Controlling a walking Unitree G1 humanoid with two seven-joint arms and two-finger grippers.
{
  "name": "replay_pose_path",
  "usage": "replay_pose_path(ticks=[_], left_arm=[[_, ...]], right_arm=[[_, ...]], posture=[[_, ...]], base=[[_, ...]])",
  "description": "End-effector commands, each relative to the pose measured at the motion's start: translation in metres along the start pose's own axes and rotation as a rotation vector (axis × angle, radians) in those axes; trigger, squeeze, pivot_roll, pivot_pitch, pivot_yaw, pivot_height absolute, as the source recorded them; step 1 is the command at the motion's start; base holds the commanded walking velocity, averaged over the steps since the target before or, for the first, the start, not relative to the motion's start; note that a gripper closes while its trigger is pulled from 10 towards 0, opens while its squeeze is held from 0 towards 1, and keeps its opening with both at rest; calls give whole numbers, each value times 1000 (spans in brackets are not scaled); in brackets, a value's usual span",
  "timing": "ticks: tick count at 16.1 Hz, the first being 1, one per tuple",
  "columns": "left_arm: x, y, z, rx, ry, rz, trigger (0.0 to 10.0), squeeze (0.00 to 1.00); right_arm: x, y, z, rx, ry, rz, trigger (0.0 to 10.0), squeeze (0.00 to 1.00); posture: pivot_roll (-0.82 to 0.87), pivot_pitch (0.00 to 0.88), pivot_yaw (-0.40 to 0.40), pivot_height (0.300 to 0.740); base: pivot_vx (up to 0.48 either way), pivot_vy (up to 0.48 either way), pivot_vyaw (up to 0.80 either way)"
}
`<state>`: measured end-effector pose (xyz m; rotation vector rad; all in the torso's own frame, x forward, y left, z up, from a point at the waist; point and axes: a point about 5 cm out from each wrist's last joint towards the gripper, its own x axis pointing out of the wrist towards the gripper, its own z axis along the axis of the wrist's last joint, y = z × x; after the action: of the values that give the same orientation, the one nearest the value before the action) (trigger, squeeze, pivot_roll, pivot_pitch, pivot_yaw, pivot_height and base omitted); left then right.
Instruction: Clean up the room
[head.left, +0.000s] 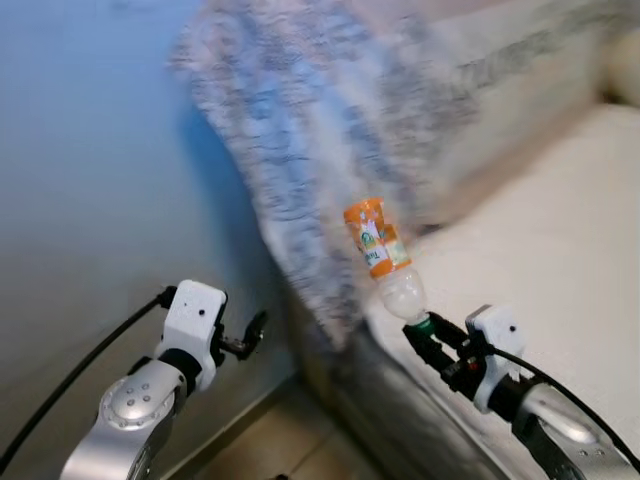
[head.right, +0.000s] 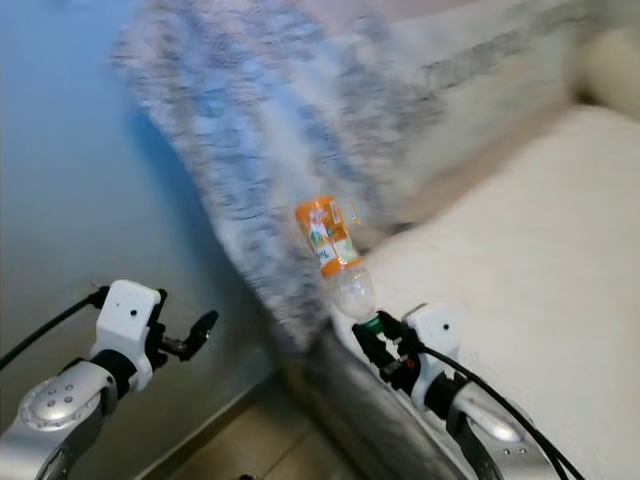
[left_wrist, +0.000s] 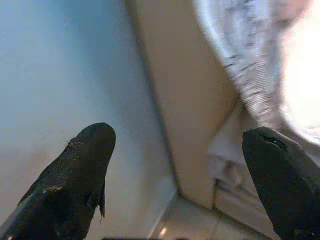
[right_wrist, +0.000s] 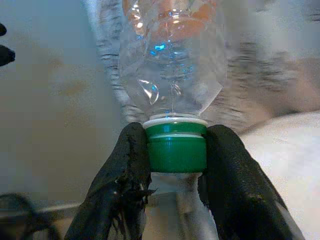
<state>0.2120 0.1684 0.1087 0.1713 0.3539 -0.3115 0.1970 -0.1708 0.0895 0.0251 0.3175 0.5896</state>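
Note:
My right gripper (head.left: 421, 327) is shut on the green cap (right_wrist: 176, 146) of an empty clear plastic bottle (head.left: 384, 259) with an orange label. The bottle points up and away from the gripper, bottom end highest, held in the air in front of the sofa's armrest. My left gripper (head.left: 252, 333) hangs at the lower left near the wall, fingers (left_wrist: 80, 175) spread open with nothing between them.
A cream sofa (head.left: 560, 230) fills the right side, with a grey-and-white patterned blanket (head.left: 300, 130) draped over its armrest. A pale blue wall (head.left: 90, 170) stands at left. A strip of tiled floor (head.left: 280, 440) runs between wall and sofa.

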Motion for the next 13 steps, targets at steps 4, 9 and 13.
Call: replay_pose_path(ticks=[4,9,13], left_arm=[[-1,9,-5,-57,13,42,10000,0],[1,8,-6,-13,-5,123,10000,0],[0,2,-4,27,-9,96,10000,0]], right_arm=[[8,8,0,-8,18,47,10000,0],[23,3,-2,-27,61,-20,10000,0],[34,8,-4,-35,67,-10,10000,0]], posture=[[-48,0,47,740],[-23,0,20,740],[0,0,9,740]], base=[[0,0,800],[0,0,759],[0,0,800]])
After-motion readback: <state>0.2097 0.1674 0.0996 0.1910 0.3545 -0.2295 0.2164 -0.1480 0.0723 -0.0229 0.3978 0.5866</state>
